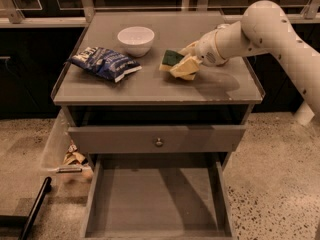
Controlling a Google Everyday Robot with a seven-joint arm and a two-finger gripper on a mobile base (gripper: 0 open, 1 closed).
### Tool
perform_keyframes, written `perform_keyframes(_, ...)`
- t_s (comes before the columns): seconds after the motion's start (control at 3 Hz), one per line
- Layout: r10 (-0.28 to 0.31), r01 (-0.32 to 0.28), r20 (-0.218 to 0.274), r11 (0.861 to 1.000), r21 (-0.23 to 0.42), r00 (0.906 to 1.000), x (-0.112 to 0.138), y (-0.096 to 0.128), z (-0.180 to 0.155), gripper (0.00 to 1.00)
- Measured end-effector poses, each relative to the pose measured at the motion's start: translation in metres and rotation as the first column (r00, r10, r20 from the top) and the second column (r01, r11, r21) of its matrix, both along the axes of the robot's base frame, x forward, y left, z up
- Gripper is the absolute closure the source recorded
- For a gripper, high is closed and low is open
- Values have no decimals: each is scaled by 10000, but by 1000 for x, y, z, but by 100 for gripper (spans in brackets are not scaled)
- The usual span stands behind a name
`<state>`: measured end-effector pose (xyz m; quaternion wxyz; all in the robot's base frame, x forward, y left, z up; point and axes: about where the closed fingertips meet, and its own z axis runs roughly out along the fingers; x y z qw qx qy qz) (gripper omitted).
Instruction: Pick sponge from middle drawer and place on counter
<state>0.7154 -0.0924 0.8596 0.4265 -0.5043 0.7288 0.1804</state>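
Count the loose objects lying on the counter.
4: a white bowl at the back, a blue snack bag at left, a sponge mid-right, at the claw, a can mostly hidden behind the arm.

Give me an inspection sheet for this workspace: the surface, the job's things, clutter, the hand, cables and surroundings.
Surface: grey counter, flat, with a thin raised rim along its sides.
Job's things: sponge, green face showing, at the hand over the counter's right half; middle drawer open, no sponge in it.
Clutter: blue snack bag on the counter's left; white bowl towards the back; can mostly hidden behind the arm.
Hand: hand at the sponge, low over the counter; contact with the top cannot be told.
Cables: nothing seen.
Surroundings: drawer front with knob above the open drawer; scraps in a clear bin at left, a black bar over the speckled floor.
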Motion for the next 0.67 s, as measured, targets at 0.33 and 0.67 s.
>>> perform_keyframes(0.33,-88,88,-74,10000,11,9999,1,0,-2,86)
perform_keyframes(0.67,-87,88,-75,10000,11,9999,1,0,-2,63)
